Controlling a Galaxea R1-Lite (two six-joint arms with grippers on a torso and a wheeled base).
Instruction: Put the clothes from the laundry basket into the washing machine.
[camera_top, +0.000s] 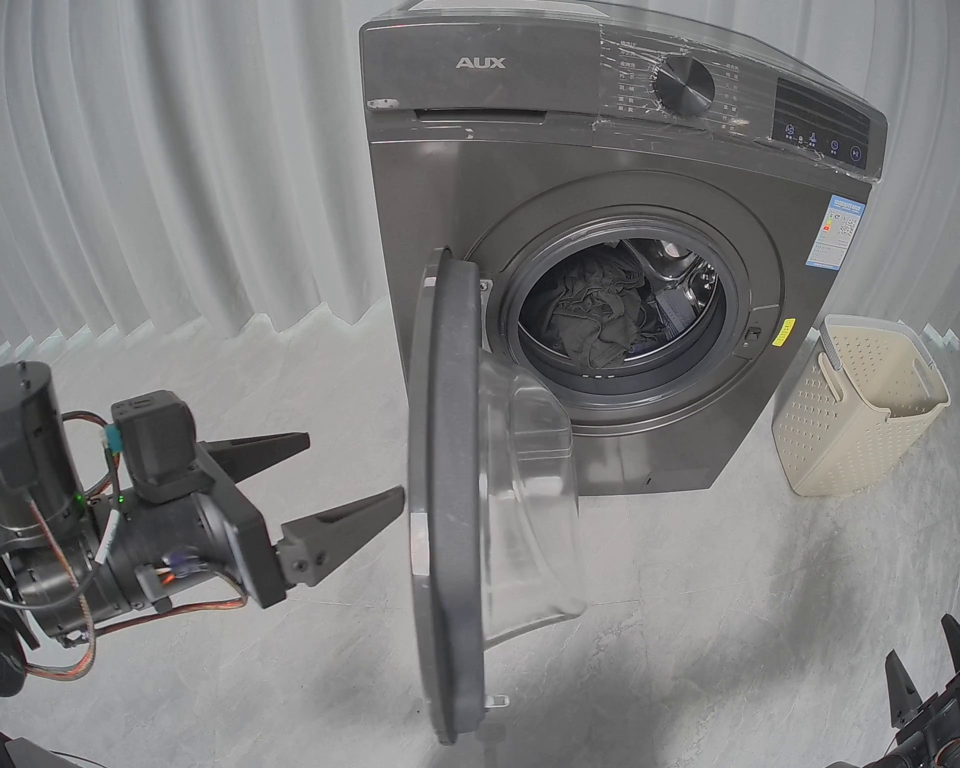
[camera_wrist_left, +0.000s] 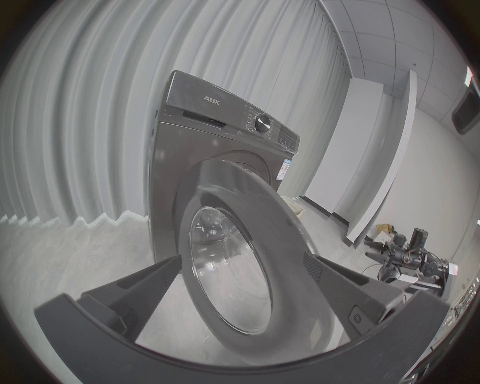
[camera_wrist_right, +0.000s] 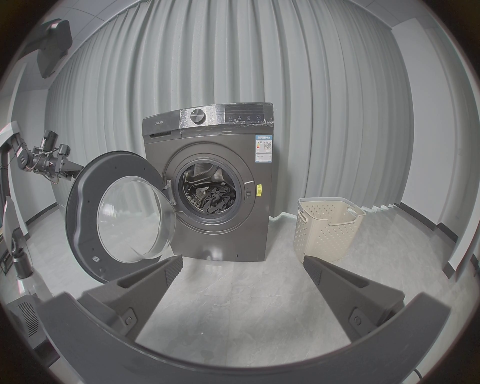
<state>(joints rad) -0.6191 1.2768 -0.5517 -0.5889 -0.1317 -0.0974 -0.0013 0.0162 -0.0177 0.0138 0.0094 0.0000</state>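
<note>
**Washing machine** (camera_top: 600, 150): grey front-loader standing on the floor (camera_top: 700, 620), its back close to a white curtain (camera_top: 180, 160). The drum mouth faces near.

**Door** (camera_top: 450, 500): hinged at the left edge of the drum mouth and swung wide toward the near side. It shows almost edge-on in the head view, with the glass bowl bulging to the right. Its free rim reaches well out over the floor.

**Clothes** (camera_top: 590, 310): a dark, crumpled heap inside the drum, lying low and left behind the door seal.

**Laundry basket** (camera_top: 860, 410): cream and perforated, on the floor just right of the machine's right side and apart from it. Its open top faces straight up.

**Left gripper** (camera_top: 352, 465): held at mid height on the left, pointing right at the door's outer face. The fingers (camera_top: 340, 525) are spread wide with nothing between them. The nearer fingertip sits just beside the door's rim, and I cannot tell whether it touches.

**Right gripper** (camera_wrist_right: 241, 260): low at the near right, well apart from the machine and basket. Its fingers are parted wide and hold nothing.

**Room to move**: a broad stretch of floor lies between the door's free rim and the basket, leading straight to the drum mouth.
</note>
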